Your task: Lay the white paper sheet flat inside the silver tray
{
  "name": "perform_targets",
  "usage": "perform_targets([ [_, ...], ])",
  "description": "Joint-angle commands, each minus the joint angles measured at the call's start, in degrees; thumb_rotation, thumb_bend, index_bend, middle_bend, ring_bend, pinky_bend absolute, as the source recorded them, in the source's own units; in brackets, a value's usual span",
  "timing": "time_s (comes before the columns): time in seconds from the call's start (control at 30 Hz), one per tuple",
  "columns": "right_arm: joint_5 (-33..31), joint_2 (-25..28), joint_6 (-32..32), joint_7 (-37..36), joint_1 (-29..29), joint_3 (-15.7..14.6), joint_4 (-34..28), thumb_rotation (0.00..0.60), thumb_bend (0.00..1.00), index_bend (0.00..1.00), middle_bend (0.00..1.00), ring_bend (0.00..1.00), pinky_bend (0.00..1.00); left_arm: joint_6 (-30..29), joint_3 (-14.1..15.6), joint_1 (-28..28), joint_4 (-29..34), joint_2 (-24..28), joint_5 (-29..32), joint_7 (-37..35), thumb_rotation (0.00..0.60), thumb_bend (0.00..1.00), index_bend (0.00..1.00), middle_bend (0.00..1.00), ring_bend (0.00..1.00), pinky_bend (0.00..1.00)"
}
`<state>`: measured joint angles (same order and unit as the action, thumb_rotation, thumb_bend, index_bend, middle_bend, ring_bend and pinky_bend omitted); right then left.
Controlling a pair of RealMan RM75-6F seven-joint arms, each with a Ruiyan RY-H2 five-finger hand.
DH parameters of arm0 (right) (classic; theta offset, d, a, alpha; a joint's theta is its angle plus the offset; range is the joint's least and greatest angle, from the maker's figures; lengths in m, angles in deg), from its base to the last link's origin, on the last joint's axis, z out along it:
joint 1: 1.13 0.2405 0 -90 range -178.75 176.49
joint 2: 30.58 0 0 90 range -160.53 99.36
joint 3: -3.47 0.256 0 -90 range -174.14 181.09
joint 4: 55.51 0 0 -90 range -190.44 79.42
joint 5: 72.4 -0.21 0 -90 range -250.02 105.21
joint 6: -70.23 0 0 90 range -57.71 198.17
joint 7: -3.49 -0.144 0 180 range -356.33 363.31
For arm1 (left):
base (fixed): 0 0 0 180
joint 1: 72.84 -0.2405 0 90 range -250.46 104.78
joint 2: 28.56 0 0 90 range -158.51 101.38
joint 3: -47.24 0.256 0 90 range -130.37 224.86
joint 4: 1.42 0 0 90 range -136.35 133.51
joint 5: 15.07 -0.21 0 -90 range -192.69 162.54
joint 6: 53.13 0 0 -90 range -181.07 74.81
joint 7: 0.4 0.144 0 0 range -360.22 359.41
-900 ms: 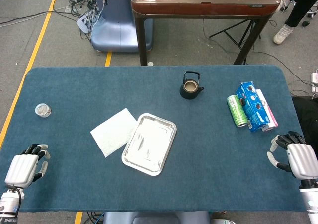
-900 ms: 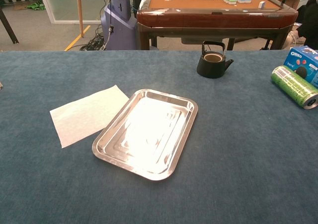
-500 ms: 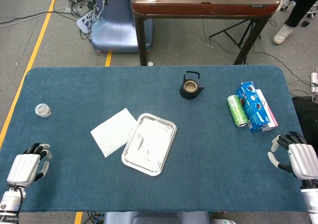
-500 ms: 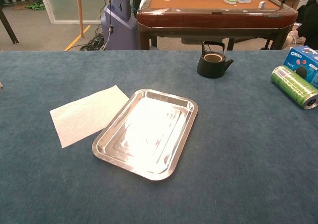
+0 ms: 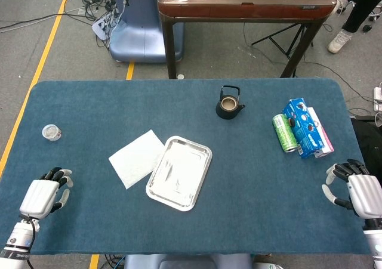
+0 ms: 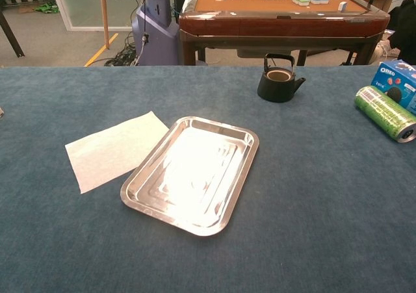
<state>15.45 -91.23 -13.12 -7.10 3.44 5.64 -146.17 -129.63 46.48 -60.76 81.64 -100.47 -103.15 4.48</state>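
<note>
Since the earlier frames, the left hand (image 5: 42, 195) has shifted slightly right and farther onto the table at the near left corner; the right hand (image 5: 363, 191) has barely changed place at the near right edge. Nothing else on the table has moved.

Left to right, the layout is as follows. The left hand rests low over the blue table (image 5: 250, 179), fingers loosely curled and apart, holding nothing. A small round container (image 5: 51, 132) sits beyond it near the left edge. The paper sheet (image 5: 136, 158) lies flat on the table, unheld, with its right edge touching or just under the left rim of the tray (image 5: 179, 172); the chest view shows the same contact between the paper sheet (image 6: 116, 149) and the tray (image 6: 190, 174). The tray holds nothing. A black teapot (image 5: 229, 103) stands farther back, right of centre. A green can (image 5: 285, 132) lies on its side just beside a blue box (image 5: 304, 127). The right hand is empty, fingers spread and partly bent.

Step in hand: approach. The sheet is not yet picked up, and no part of the task is complete.

Next move, as a judgement: the left hand is nearer the sheet and should travel to its free left or near corner. Thin paper lying flat on cloth likely needs a pinch at a corner or edge. Then lift, carry right over the rim, and release flat within the tray.
</note>
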Motion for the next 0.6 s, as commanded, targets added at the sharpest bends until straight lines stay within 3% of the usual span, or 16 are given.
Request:
perform_targets([
  [0.03,0.11,0.09,-0.13,-0.37,-0.05,-0.02,0.05,0.600,0.33,0.57,0.43,0.30,0.16,0.09,-0.18,1.30,0.42,0.21,-1.79,-1.22,0.600,0.48,0.48,0.29,0.18,0.35],
  [0.17,0.12,0.24,0.10,-0.79,0.03,-0.07,0.10,0.600,0.33,0.57,0.43,0.30,0.16,-0.52,-0.70,3.43,-0.89,-0.40,-4.89,-4.92,0.600,0.44,0.48,0.26,0.07,0.15],
  [0.3,0.29,0.34,0.03,-1.10,0.02,-0.11,0.11,0.600,0.33,0.57,0.43,0.30,0.16,-0.27,-0.92,6.00,-3.18,-1.48,-7.80,-6.44,0.600,0.29,0.46,0.07,0.00,0.01],
  [0.4,0.26,0.40,0.12,-1.36,0.07,-0.11,0.16,0.600,0.33,0.57,0.43,0.30,0.16,0.87,-1.01,7.72,-3.48,-2.19,-8.62,-7.13,0.600,0.23,0.40,0.00,0.00,0.00],
  [0.6,0.35,0.74,0.46,-2.20,0.22,-0.20,0.28,0.600,0.33,0.57,0.43,0.30,0.16,4.71,-0.84,11.64,-4.75,-4.24,-9.41,-11.31,0.600,0.23,0.33,0.00,0.00,0.00],
])
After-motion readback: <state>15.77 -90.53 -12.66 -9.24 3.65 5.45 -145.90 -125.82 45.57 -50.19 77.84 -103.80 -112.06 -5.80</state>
